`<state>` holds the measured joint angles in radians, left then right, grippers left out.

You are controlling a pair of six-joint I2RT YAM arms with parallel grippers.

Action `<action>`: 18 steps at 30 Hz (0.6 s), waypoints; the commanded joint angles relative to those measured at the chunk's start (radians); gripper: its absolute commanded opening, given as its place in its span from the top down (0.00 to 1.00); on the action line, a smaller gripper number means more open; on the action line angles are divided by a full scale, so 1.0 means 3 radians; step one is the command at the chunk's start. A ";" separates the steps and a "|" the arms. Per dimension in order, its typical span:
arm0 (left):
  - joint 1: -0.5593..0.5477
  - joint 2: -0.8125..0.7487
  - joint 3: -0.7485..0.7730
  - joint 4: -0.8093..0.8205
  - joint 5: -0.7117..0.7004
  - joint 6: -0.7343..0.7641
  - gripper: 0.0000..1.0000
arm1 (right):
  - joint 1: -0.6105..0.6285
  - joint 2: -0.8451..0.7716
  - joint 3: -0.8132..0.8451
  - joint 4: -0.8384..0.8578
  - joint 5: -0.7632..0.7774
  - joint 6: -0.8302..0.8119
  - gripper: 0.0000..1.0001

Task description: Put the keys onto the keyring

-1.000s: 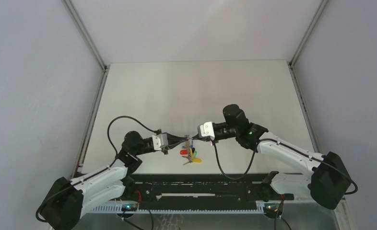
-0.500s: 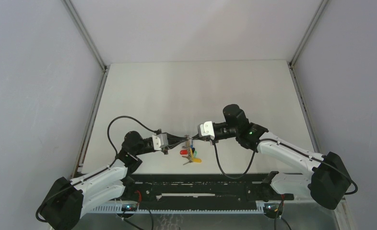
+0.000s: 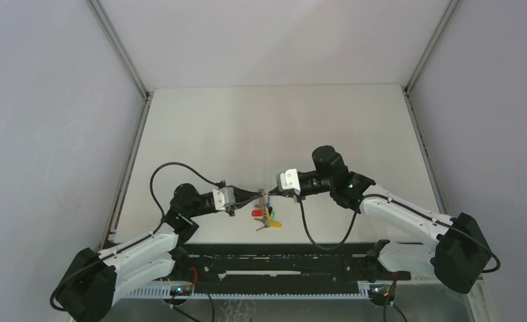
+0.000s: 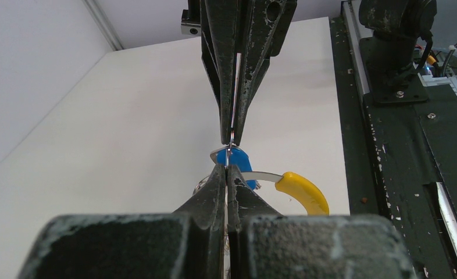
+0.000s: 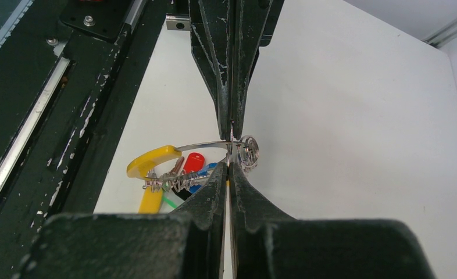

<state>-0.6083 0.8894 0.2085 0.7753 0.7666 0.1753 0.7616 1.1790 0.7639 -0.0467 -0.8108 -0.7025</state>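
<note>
Keyring (image 5: 198,145) between left hand (image 3: 259,195) and right hand (image 3: 272,193)

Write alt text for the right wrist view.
The right gripper, entering from the bottom, and the left gripper, from the top, meet tip to tip, both shut, at the thin wire of the keyring. Its yellow section and coloured keys sit lower left over a white table.

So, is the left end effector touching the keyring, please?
Touching. In the right wrist view, the grey band of the keyring runs into the closed tips of the left end effector.
</note>
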 commanded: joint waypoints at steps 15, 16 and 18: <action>0.0018 0.0008 0.0103 0.0236 0.0124 -0.0088 1.00 | 0.0033 0.0024 0.0050 0.0251 -0.0146 0.0145 1.00; 0.0017 0.0019 0.0101 0.0256 0.0128 -0.0100 1.00 | 0.0038 0.0038 0.0067 0.0225 -0.0165 0.0136 1.00; 0.0018 0.0033 0.0103 0.0300 0.0129 -0.0117 1.00 | 0.0046 0.0060 0.0094 0.0187 -0.0170 0.0130 1.00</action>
<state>-0.6052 0.8932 0.2085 0.7780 0.7734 0.1665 0.7628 1.1847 0.7639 -0.0261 -0.8219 -0.6727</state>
